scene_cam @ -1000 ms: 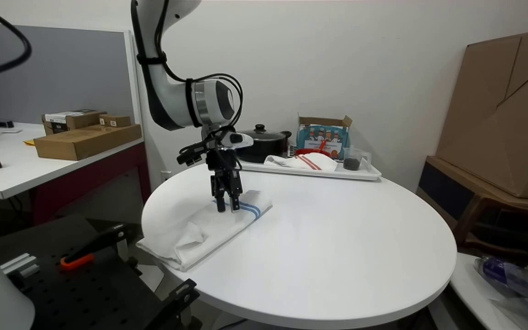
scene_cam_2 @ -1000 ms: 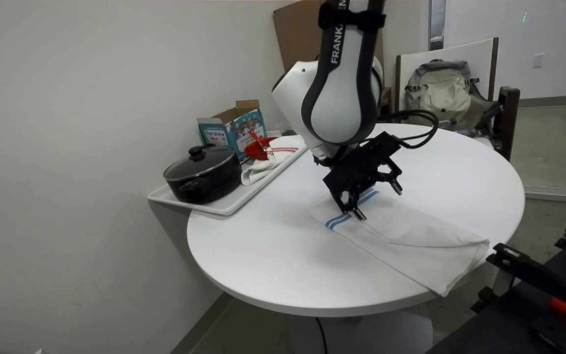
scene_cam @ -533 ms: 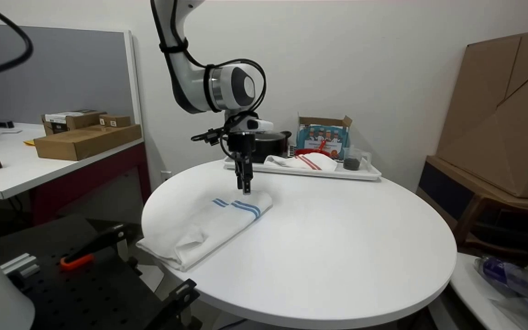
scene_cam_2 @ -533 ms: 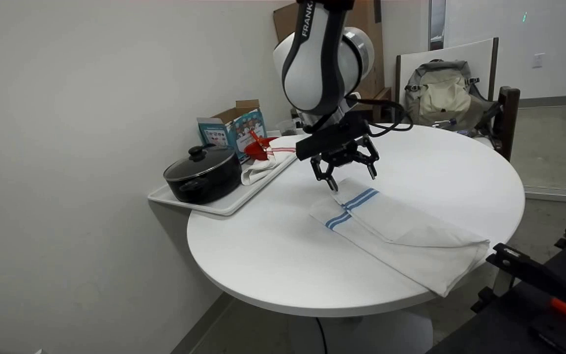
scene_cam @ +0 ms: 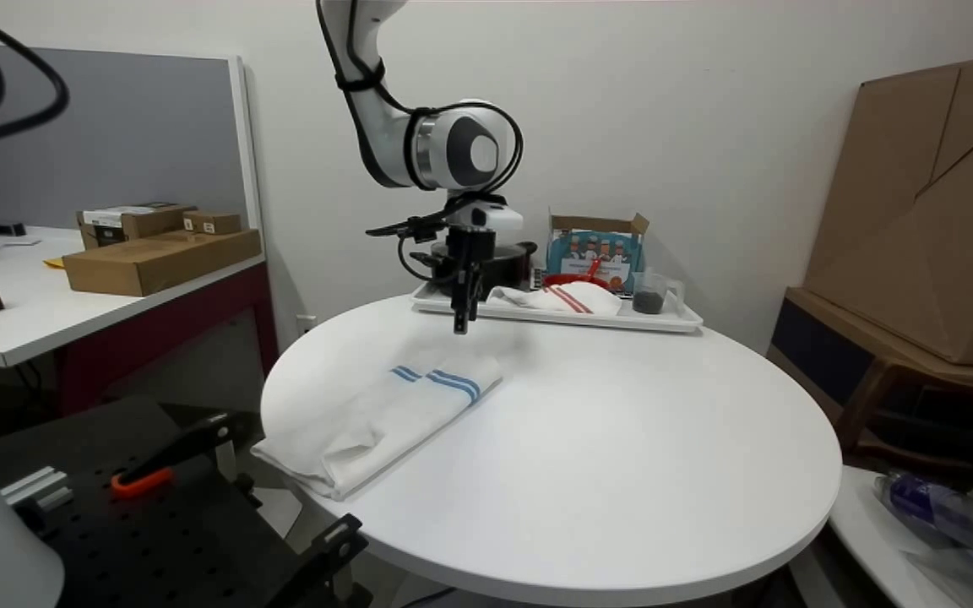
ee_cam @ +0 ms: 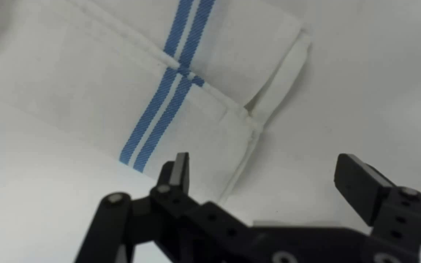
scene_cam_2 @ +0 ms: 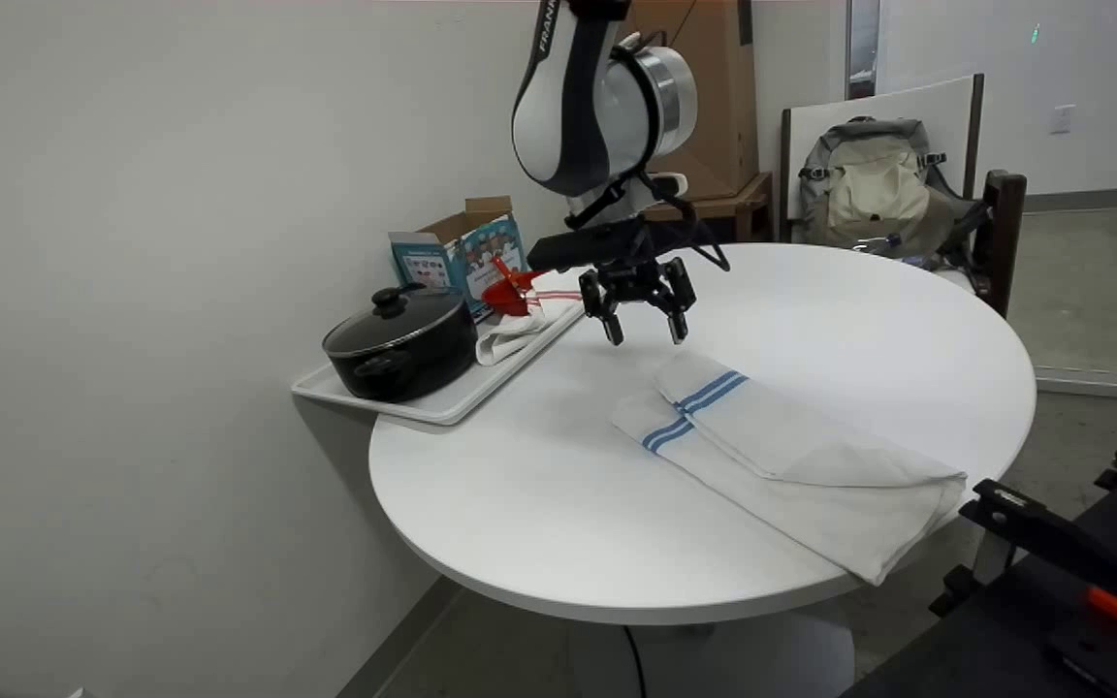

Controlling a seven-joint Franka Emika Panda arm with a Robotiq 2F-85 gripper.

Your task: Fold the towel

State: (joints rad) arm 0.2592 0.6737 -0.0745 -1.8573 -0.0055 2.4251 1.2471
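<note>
Jaws wide apart and empty, the gripper [scene_cam_2: 647,339] draws away from the towel [scene_cam_2: 796,456], so this fold seems finished.

Gripper [scene_cam_2: 646,333] hangs tips-down, fingers [ee_cam: 358,184] wide apart

Arm [scene_cam: 381,127] slants from the top edge down to the right in an exterior view. Wrist [scene_cam: 457,148] sits at its low end; gripper below it, approx. vert., near finger mostly hiding the far one. White link [scene_cam_2: 541,131] w/ dark edging stands left of the wrist in an exterior view; both fingertips [scene_cam_2: 679,332] show there, well apart, pointing down. Wrist view: one finger left, one right, wide gap btwn, tips approx. level.
</note>
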